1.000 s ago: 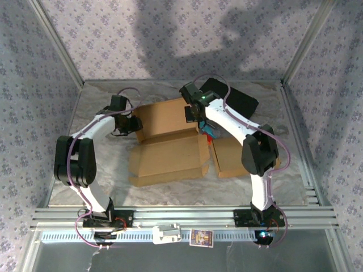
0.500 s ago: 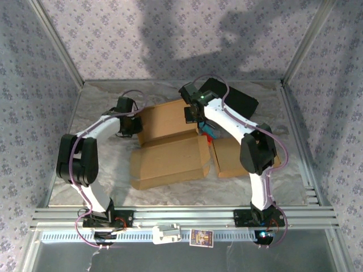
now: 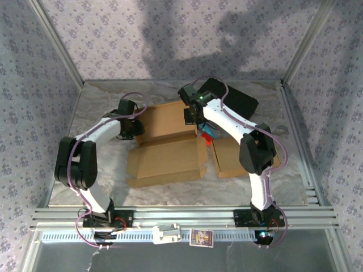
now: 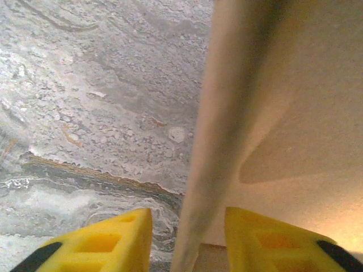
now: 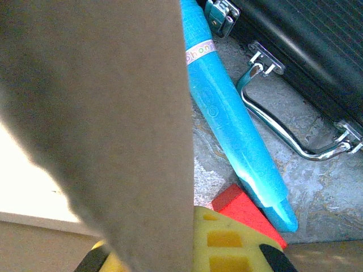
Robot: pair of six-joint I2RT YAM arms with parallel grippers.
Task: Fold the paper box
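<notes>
Both grippers work the back flap of the box point(image 3: 167, 153) mid-counter point(image 3: 102, 96).
A black case point(image 5: 306, 39), a blue tube point(image 5: 227, 113) and a red block point(image 5: 244, 212) crowd the box's right side. Since a second ago the left gripper point(image 4: 188, 218) has moved in to the left edge and the box's near panel has slid left. The left gripper is loosened, astride the flap edge; the right gripper point(image 3: 193, 118) is clenched on the flap.

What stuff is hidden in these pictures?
Right wrist view: the box flap hides one finger of the right gripper.
Left wrist view: the picture's bottom edge cuts off the fingers of the left gripper.
Top view: the right arm covers part of the black case; the card is too small to read.
</notes>
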